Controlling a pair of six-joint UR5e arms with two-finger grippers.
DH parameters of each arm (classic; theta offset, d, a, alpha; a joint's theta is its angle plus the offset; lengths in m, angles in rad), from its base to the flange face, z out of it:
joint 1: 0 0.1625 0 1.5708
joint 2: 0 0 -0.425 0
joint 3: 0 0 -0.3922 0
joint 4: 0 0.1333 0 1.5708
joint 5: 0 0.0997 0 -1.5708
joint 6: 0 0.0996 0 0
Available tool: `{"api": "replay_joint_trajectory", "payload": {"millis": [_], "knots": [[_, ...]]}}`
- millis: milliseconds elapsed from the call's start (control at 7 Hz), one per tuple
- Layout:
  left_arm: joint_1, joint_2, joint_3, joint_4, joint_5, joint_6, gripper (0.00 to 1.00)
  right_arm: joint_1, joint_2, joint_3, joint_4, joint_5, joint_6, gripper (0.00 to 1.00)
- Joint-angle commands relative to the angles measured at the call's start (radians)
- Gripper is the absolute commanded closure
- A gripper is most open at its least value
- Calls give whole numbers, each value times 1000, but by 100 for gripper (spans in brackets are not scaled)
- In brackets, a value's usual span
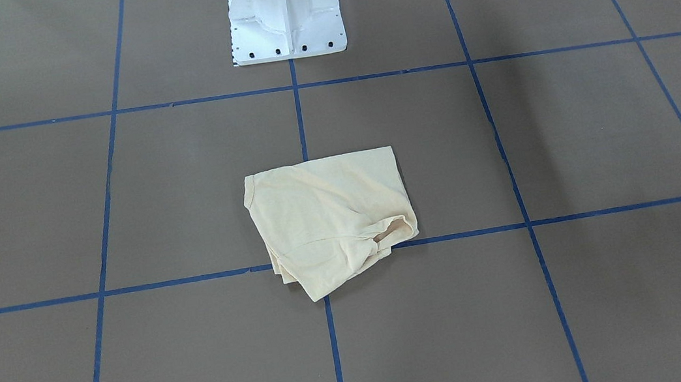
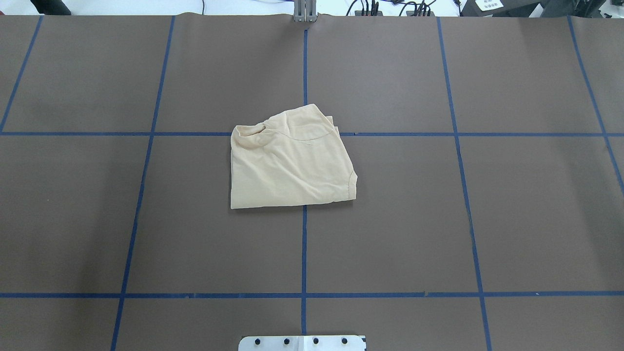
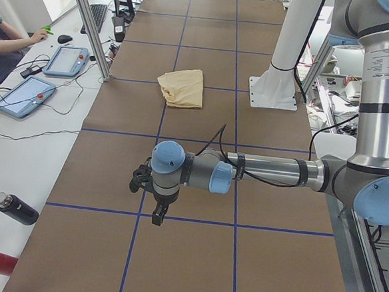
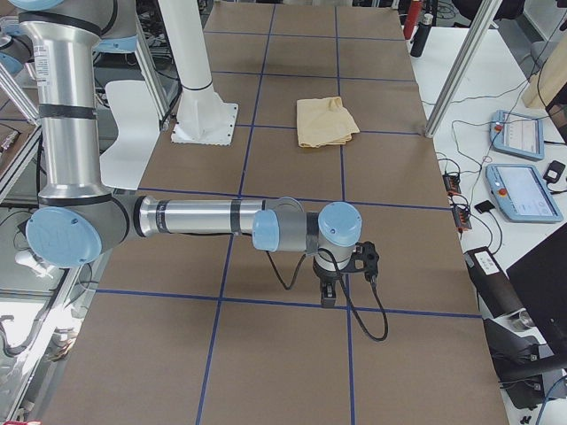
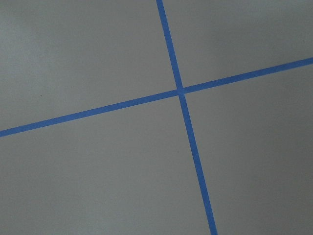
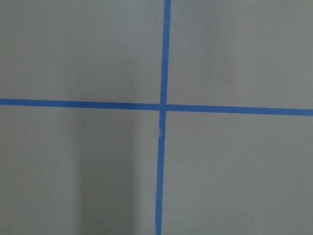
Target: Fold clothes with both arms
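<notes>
The table (image 2: 390,219) is a flat surface covered in brown paper and divided into rectangles by blue tape lines (image 2: 303,243). 1 folded cream-yellow T-shirt (image 2: 287,165) lies flat near the centre, covering 1 tape crossing. The white pedestal base (image 1: 286,27) stands on the centre line at the robot's edge, well apart from the T-shirt.

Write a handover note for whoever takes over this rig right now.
Left pincer: above bare table, far from the T-shirt, no cloth in it; open or shut, cannot tell.
Right pincer: the same, at the table's other end.
T-shirt: mid-table, folded into a compact packet, neither arm touching it.
Done: the folding, it seems.
Left: perhaps neaten the bunched corner.
</notes>
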Motion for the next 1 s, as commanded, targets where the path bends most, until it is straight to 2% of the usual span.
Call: {"api": "replay_joint_trajectory", "payload": {"millis": [0, 286, 429, 571, 857], "knots": [[0, 0, 1, 1, 0, -9, 0, 0, 0, 0, 0, 0, 0, 0], [0, 0, 1, 3, 0, -56, 0, 0, -2, 2, 0, 0, 1, 0], [2, -3, -3, 0, -3, -202, 0, 0, -3, 8, 0, 0, 3, 0], [2, -6, -6, -2, -5, -251, 0, 0, -8, 12, 0, 0, 3, 0], [2, -5, -1, -2, -5, -245, 0, 0, -8, 12, 0, 0, 5, 0]]}}
